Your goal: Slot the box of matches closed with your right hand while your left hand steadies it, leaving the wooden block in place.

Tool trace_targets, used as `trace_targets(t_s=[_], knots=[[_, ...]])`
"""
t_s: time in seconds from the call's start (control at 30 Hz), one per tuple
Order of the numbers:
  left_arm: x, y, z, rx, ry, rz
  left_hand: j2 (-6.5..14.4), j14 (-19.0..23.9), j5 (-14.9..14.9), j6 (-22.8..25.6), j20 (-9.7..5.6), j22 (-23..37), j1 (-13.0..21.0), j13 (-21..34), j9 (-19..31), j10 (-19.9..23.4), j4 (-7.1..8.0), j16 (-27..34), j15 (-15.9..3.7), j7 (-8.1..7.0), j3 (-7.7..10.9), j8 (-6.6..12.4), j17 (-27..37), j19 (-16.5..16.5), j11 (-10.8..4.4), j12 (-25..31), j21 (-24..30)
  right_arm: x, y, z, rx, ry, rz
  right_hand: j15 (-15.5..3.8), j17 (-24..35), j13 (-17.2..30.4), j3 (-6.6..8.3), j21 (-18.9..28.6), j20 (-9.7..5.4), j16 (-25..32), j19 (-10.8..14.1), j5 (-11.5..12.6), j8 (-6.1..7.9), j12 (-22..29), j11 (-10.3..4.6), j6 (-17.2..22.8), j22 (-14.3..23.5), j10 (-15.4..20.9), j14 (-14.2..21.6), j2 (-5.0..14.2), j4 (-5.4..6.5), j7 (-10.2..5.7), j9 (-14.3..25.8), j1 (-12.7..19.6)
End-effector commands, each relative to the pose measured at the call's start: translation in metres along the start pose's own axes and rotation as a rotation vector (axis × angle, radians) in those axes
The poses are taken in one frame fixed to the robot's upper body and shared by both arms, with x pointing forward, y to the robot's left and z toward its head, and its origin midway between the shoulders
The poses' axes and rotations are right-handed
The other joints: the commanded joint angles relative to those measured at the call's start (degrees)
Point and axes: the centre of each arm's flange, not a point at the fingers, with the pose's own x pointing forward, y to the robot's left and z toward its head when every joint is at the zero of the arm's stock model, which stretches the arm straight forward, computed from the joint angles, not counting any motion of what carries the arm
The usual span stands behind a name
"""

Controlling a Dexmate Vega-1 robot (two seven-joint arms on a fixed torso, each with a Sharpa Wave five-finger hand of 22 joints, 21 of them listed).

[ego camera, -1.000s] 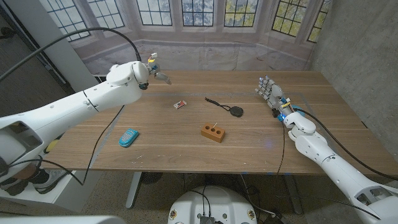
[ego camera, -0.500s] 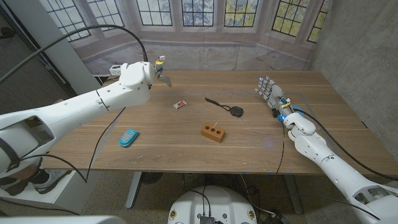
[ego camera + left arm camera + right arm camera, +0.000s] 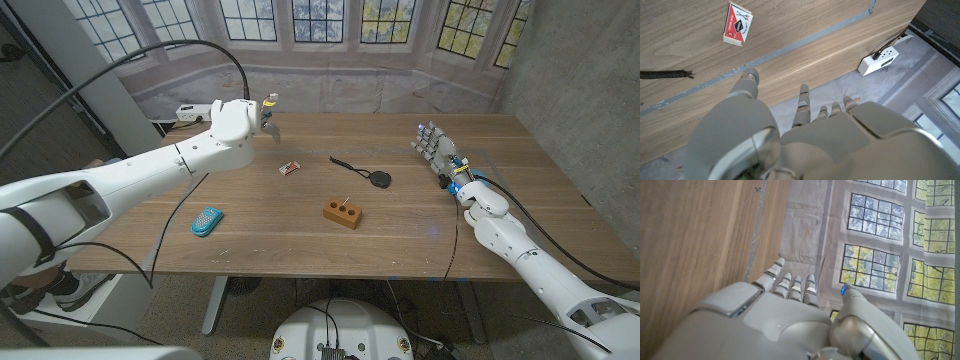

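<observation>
The small red-and-white matchbox [image 3: 290,168] lies on the table's middle-left, also seen in the left wrist view [image 3: 737,23]. A wooden block [image 3: 343,212] with a match standing in it sits nearer the front, right of the box. My left hand [image 3: 268,110] hovers over the table's far edge, behind and left of the matchbox, fingers spread, holding nothing [image 3: 800,115]. My right hand [image 3: 434,148] stands at the table's right side, fingers extended and empty [image 3: 790,287], far from the box.
A black round object with a cord [image 3: 378,179] lies between the box and my right hand. A blue oval item [image 3: 207,221] sits near the front left. A white power strip [image 3: 883,58] lies beyond the table's far edge. Grey tape [image 3: 790,47] lines the tabletop.
My left arm has swung rightward along the table's far edge, bringing its hand closer to the matchbox. The right hand has stayed still.
</observation>
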Motion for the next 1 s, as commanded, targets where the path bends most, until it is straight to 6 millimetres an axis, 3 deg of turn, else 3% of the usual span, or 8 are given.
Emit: trace_targets(t_s=[0.03,1.0], knots=[[0.012,-0.01,0.014,0.04,0.005,-0.029,-0.1,-11.4,0.0,0.2,0.52,0.2,0.8,0.0,0.1,-5.4,0.03,0.3,0.36,-0.02,-0.42,0.25,0.3,-6.7,0.7,0.4,0.3,-0.003,-0.004,-0.003,0.01,0.0,-0.006,0.13,0.1,0.2,0.27,0.2,-0.34,0.2,0.5,-0.2,0.39,0.1,0.45,0.6,0.3,0.0,0.2,-0.01,-0.13,0.16,0.1,0.3],[0.024,-0.053,0.028,0.024,0.002,-0.096,0.1,-10.4,0.0,1.6,0.51,0.2,1.3,0.0,0.1,-4.5,0.08,0.3,0.37,-0.05,-0.71,0.25,0.3,-5.7,0.7,0.4,0.3,-0.002,-0.009,-0.003,0.015,-0.004,-0.011,0.05,0.2,0.2,0.31,0.1,-0.3,0.3,0.5,-0.3,0.25,0.1,0.44,0.9,0.3,0.0,0.2,0.05,-0.46,0.2,0.1,0.0]])
